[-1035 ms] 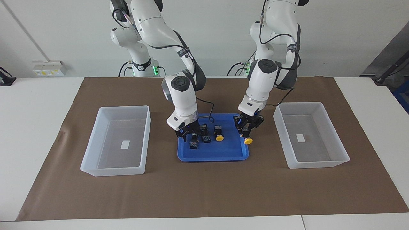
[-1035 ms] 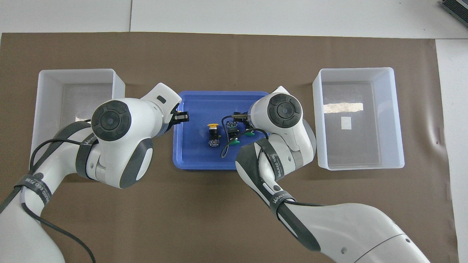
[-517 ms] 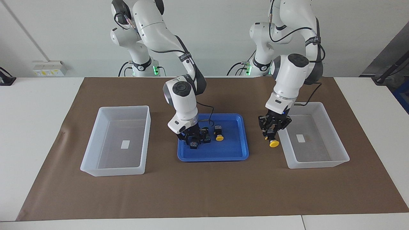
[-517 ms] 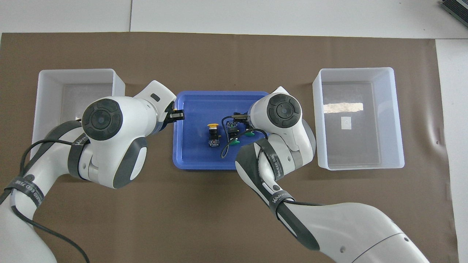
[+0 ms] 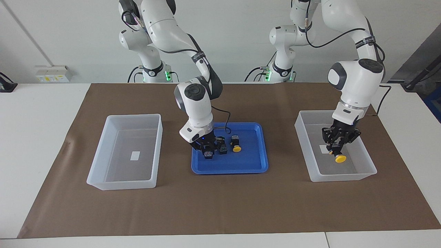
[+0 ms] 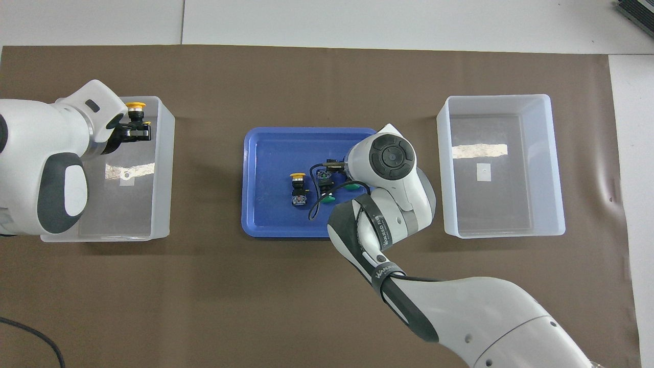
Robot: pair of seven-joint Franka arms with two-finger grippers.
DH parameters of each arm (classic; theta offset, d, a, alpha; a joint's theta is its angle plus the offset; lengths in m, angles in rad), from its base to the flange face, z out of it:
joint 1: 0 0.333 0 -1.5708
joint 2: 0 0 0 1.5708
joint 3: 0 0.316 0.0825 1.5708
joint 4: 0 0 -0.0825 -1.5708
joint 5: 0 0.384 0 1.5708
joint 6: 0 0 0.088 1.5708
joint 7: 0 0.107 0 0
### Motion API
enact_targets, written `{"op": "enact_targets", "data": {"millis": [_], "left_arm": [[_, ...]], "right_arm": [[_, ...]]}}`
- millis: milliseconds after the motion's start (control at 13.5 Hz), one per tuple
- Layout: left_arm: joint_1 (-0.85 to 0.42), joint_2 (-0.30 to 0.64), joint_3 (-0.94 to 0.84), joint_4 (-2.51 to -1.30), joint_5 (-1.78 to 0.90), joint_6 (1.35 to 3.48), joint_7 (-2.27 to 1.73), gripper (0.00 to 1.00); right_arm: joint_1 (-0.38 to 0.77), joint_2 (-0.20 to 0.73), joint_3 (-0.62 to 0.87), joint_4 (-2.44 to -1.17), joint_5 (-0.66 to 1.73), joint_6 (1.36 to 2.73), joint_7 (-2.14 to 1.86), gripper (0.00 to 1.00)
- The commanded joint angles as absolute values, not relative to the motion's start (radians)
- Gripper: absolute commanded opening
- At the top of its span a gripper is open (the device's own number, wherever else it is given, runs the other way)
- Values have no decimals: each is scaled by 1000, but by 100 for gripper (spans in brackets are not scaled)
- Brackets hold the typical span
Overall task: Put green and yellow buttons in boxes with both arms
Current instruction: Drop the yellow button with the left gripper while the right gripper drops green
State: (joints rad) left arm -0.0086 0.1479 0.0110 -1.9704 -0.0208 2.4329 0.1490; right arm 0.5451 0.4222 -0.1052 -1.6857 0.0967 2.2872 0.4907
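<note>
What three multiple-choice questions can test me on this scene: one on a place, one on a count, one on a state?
1. The left gripper is over: A the blue tray; B the bare mat; C the box at the left arm's end.
2. Yellow buttons lying in the blue tray: A one; B two; C none.
3. The left gripper is: A open; B shut on a yellow button; C shut on a green button.
Key: C, it hangs above that box's floor; A, only one yellow-capped button lies there; B, a yellow cap shows below its fingers.
</note>
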Motion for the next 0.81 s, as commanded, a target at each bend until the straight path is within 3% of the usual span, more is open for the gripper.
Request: {"op": "enact_targets", "data": {"millis": [0,443,739], "left_arm": [[23,201,-2,-1967,-3,2445,236,0],[18,333,-2,-1994,-3,2611,241,0],[23,365,-2,-1986,-3,2680,238,3]], "right_arm": [[448,267,-95,-1704,109,2189,465,0],[140,223,-97,-1759,109,2152,-117,0],[37,222,-97,-1902,109,2282,-270,0]]}}
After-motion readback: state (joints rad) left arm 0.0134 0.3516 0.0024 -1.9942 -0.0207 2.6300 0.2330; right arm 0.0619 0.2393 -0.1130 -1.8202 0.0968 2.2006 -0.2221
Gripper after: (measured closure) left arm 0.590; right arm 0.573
